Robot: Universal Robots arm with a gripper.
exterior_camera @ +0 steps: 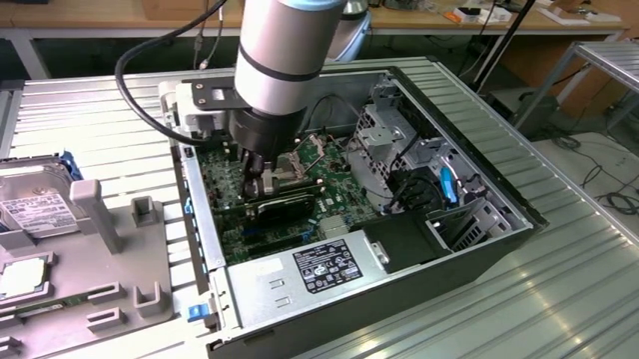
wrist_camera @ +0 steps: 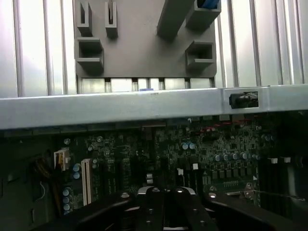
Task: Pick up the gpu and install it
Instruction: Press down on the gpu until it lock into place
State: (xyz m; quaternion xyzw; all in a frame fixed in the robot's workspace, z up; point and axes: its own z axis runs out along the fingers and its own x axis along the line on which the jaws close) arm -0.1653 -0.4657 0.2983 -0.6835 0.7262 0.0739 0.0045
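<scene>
Gripper (exterior_camera: 262, 178) work is happening deep inside the open computer case (exterior_camera: 499, 202), which lies on its side on the ribbed metal table (exterior_camera: 569, 299). In the exterior view you see the arm come down from the top of the picture, its black head just above the green motherboard (exterior_camera: 340, 193). The gpu (exterior_camera: 287, 203) stands right under it, upright on the board with its black cooler block facing sideways. The card sits near the middle of the board, between the case's side wall on the exterior view's left and the drive cage (exterior_camera: 384, 134) on the right. The gripper is touching the card's upper edge or is just over it; you cannot tell which, nor how wide it stands or whether it has hold of the card.

The labelled power supply (exterior_camera: 319, 271) fills the near corner of the case. Outside the case, on the exterior view's left, a grey holder tray (exterior_camera: 115, 277) rests on the table with the silver hard drive (exterior_camera: 30, 209) standing in it.

In the wrist view the gripper (wrist_camera: 163, 211) hangs over the motherboard (wrist_camera: 216, 149). Beyond it you see the case wall (wrist_camera: 120, 108), then the holder tray (wrist_camera: 144, 43) on the table.
</scene>
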